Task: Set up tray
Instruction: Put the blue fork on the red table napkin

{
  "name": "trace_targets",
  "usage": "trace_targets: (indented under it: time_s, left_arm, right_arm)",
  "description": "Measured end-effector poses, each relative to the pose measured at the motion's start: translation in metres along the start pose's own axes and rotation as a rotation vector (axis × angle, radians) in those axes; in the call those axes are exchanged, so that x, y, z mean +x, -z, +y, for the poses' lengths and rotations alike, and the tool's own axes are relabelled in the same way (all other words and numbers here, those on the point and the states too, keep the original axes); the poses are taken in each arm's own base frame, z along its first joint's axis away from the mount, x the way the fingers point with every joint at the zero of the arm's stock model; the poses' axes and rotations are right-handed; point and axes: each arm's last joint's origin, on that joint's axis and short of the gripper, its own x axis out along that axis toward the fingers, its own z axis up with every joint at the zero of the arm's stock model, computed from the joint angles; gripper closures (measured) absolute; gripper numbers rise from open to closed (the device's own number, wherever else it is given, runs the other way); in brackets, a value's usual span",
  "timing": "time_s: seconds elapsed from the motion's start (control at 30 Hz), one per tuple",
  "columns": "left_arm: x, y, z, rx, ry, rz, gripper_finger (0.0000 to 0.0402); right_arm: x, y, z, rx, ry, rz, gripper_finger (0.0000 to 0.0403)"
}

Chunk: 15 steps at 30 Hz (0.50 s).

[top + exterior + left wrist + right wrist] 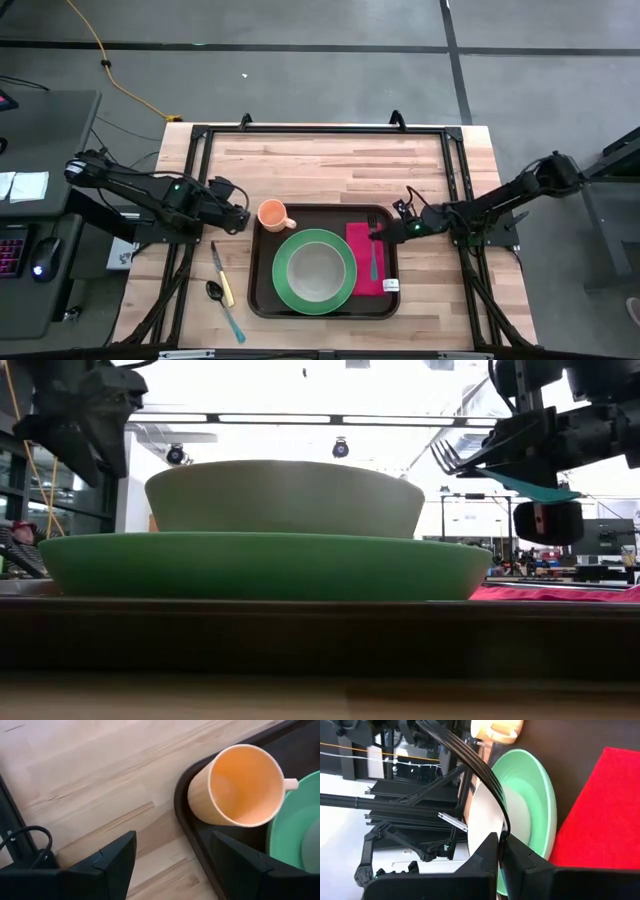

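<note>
Right gripper (385,232) is clamped on the black tine end of a teal-handled fork (374,258), held above the red napkin (364,257) at the right end of the tray (323,311). In the high view the fork's long axis runs front to back, parallel to the tray's short sides, with the handle trailing toward the front edge; the napkin lies directly below it, so the placement looks like a straight descent.

Left gripper (243,217) hangs with jaws apart just beside the tray's left rim, near the orange cup (273,214) at the tray's back-left corner.

Tray sits front-centre on the table (320,165), long axis left-right.

Count:
- one green plate (286,286)
- one pale bowl (314,268)
- one cup
- one napkin
- one fork

Off the tray, to its front left, are one knife (222,275) and one spoon (226,310).
</note>
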Motion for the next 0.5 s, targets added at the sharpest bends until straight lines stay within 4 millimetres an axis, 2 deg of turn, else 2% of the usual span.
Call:
trace_targets:
  time_s: [0.5]
  left_arm:
    - [-0.007,0.001,0.023,0.000,-0.006,-0.020,0.0117]
  right_arm:
    - [-0.001,0.006,0.002,0.047,-0.004,-0.020,0.0403]
